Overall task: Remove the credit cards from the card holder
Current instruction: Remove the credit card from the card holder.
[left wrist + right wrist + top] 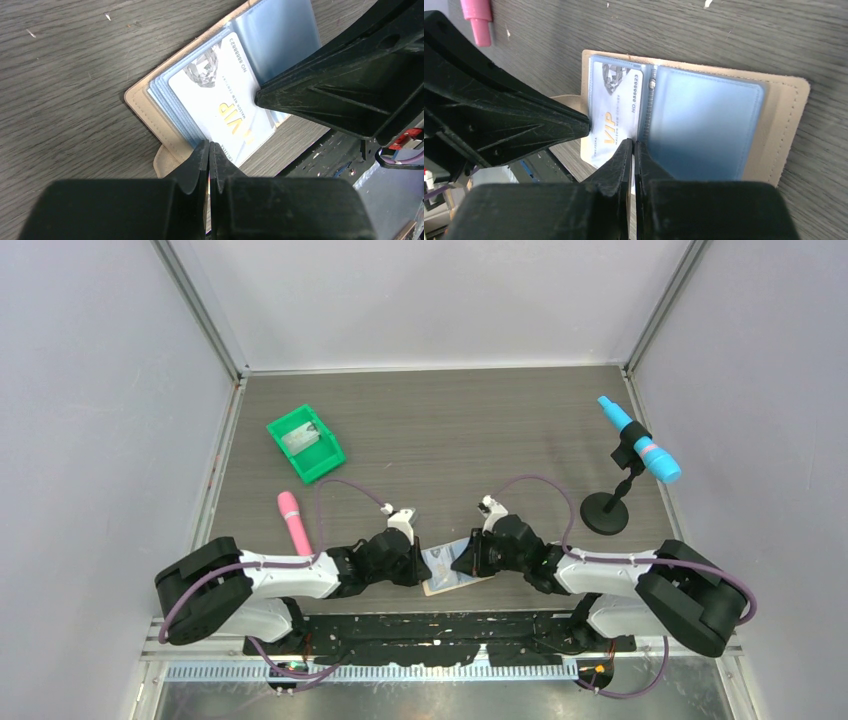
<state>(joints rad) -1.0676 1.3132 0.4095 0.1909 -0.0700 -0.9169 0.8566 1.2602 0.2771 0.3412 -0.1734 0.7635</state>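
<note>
The tan card holder (447, 581) lies open near the table's front edge, between both arms. Its blue inner panels (704, 125) face up. A white credit card (215, 100) with gold "VIP" lettering sticks partly out of the left sleeve (616, 105). My right gripper (633, 144) is shut on that card's lower corner beside the spine, and a white sliver shows between its jaws. My left gripper (209, 145) is shut, its tips at the holder's tan edge (145, 107) by the strap tab (167, 162). Whether it pinches anything is hidden. In the top view, the left gripper (420, 562) and right gripper (468, 558) meet over the holder.
A green bin (305, 443) stands at the back left. A pink marker-like object (294, 522) lies beside my left arm. At the right, a blue tool (640, 445) sits on a black stand (604, 512). The table's front edge runs just in front of the holder.
</note>
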